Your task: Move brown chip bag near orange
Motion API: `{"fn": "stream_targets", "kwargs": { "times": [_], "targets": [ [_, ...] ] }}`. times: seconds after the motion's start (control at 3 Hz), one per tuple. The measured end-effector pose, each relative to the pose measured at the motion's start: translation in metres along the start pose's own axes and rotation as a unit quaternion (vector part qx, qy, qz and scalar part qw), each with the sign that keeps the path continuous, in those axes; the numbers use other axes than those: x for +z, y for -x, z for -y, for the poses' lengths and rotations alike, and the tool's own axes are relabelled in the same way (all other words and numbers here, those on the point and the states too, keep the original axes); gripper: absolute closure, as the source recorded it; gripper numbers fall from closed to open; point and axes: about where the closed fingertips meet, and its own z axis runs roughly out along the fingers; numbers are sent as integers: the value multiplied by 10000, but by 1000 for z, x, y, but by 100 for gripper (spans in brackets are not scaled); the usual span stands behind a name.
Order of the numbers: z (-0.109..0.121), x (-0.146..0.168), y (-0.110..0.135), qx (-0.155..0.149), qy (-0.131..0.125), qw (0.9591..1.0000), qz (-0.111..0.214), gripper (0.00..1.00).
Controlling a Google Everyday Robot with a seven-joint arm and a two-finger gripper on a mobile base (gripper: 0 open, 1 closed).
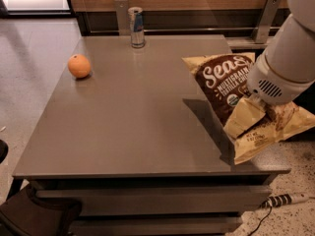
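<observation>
The brown chip bag [221, 80], dark brown with white script and pale yellow edges, hangs tilted above the right side of the grey table [128, 127] and casts a shadow beneath it. My gripper [268, 113] sits under the big white wrist at the right, shut on the bag's crumpled lower part. The orange [79, 66] rests on the table at the far left, well apart from the bag.
A slim silver-blue can [136, 27] stands at the table's back edge, in front of a wooden wall with metal brackets. A power strip [283, 199] lies on the floor at the lower right. The table's right edge runs below the bag.
</observation>
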Motion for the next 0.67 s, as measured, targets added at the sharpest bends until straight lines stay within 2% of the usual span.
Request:
{"fn": "stream_targets", "kwargs": {
  "times": [0.33, 0.67],
  "targets": [
    [-6, -36, 11, -353, -339, 9986, 187, 100],
    [-13, -49, 42, -1021, -303, 9915, 746, 100]
  ]
}}
